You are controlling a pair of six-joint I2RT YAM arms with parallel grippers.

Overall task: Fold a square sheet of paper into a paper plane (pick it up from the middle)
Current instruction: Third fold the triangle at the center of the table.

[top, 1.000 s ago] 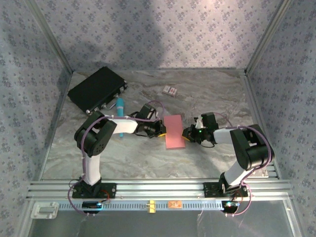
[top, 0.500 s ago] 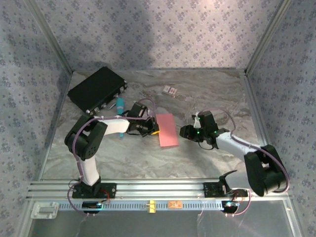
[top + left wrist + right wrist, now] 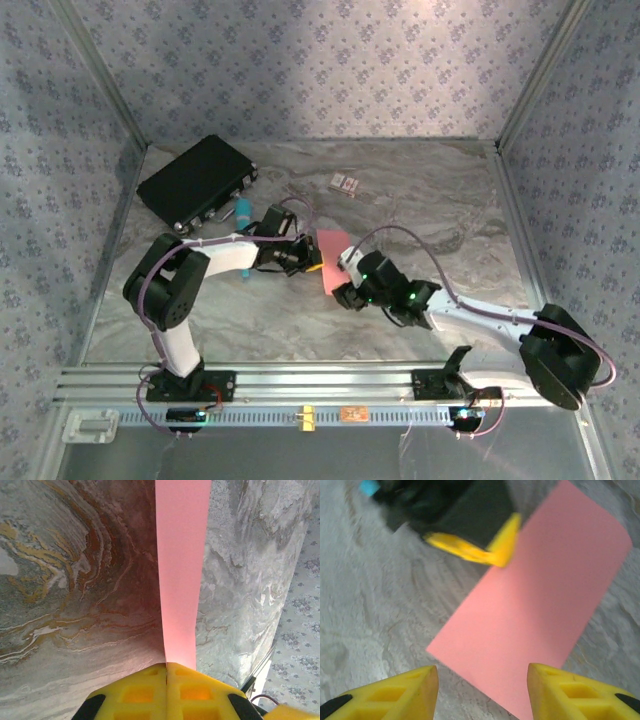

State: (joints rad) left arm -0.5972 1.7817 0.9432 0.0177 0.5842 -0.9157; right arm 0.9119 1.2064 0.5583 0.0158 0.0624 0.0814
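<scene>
Over at the far left of the table (image 3: 450, 200), the black case (image 3: 197, 180) and the teal marker (image 3: 243, 212) lie just where they did a second ago, untouched. Right of them, the left fingers (image 3: 140, 692) are pressed tight together on the left edge of the square sheet of paper (image 3: 335, 250) (it now reads as a narrow salmon rectangle, so it has seemingly been folded once already). They have drawn it slightly leftward, nearer the marker. From the left wrist the sheet (image 3: 182, 570) runs straight out from the shut pads almost edge-on. It looks tilted up rather than flat, though I cannot tell whether its far end touches the marble. Further right comes the real change: the right fingers (image 3: 405, 687), which a second ago pinched the sheet's right edge, have let go. That arm has swung round to the sheet's near end. They now stand roughly half apart with nothing between them, hovering above the near corner of the sheet (image 3: 540, 605), with the yellow left fingers (image 3: 490, 550) visible beyond. The paper therefore hangs on the left grip alone, and the right arm appears free to take a new hold for the next crease. No pointed nose exists yet, so most of the folding looks still ahead.
</scene>
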